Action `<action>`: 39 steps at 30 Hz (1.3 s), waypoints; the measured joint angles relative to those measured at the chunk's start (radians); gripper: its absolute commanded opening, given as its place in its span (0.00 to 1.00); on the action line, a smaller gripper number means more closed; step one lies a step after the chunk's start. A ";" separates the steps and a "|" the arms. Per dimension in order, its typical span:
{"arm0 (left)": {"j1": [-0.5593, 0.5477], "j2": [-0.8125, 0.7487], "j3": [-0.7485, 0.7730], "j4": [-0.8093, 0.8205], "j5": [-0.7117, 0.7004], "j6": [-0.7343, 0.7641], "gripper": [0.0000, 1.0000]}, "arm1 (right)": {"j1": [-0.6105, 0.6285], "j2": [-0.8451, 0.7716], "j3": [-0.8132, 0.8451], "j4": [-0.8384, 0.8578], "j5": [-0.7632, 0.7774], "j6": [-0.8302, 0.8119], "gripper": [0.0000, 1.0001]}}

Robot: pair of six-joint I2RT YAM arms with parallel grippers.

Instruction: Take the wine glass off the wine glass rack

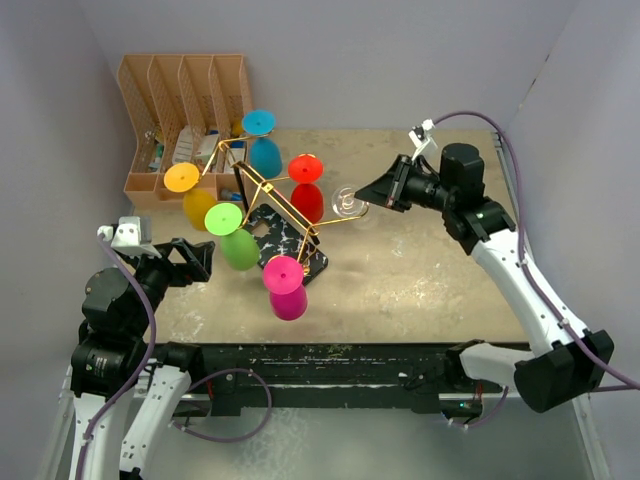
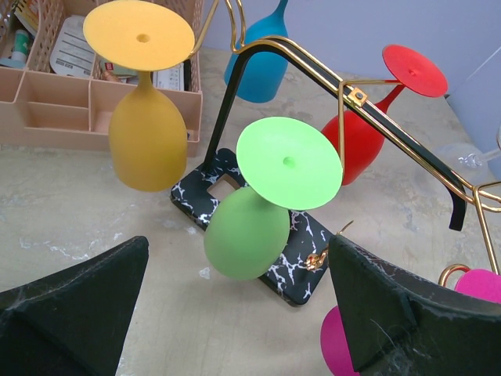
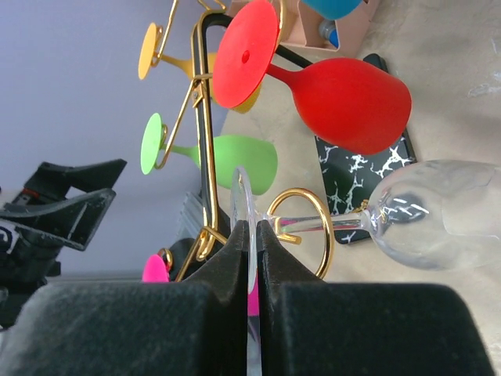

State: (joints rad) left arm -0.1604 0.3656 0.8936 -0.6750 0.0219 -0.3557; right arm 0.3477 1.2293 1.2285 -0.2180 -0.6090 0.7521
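Wine glass (image 3: 438,215): clear; on the wine glass rack's (image 1: 290,215) right-hand arm; stem through gold scroll ring (image 3: 301,227)
Right gripper (image 3: 250,235): fingers pinched onto the glass's foot, edge-on
Left gripper (image 1: 198,258): jaws spread, holding nothing; raised, near green glass (image 2: 246,231)
Rack base (image 2: 293,251): black marble-look, on table (image 1: 430,270)

5 coloured glasses (image 1: 190,195) (image 1: 264,150) (image 1: 306,195) (image 1: 238,245) (image 1: 288,295); 1 clear glass (image 1: 350,203); 1 rack (image 1: 300,262); 1 organiser (image 1: 185,90)
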 measured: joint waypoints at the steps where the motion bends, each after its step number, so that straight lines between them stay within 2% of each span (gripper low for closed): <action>1: 0.000 0.000 0.000 0.000 0.000 0.000 0.99 | 0.000 -0.016 -0.021 0.021 0.017 0.028 0.00; 17: 0.000 0.000 0.000 0.000 -0.001 0.000 0.99 | -0.022 -0.224 -0.317 0.249 0.225 0.351 0.00; 24: 0.000 0.000 0.000 0.000 -0.001 0.000 0.99 | -0.028 -0.278 -0.377 0.295 0.228 0.425 0.00; 39: 0.000 0.000 0.000 0.000 -0.001 0.000 0.99 | -0.035 -0.230 -0.363 0.391 0.132 0.428 0.00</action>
State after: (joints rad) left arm -0.1604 0.3653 0.8936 -0.6750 0.0208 -0.3557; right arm 0.3130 0.9993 0.8658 0.1730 -0.4770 1.1801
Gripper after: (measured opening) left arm 0.992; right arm 0.012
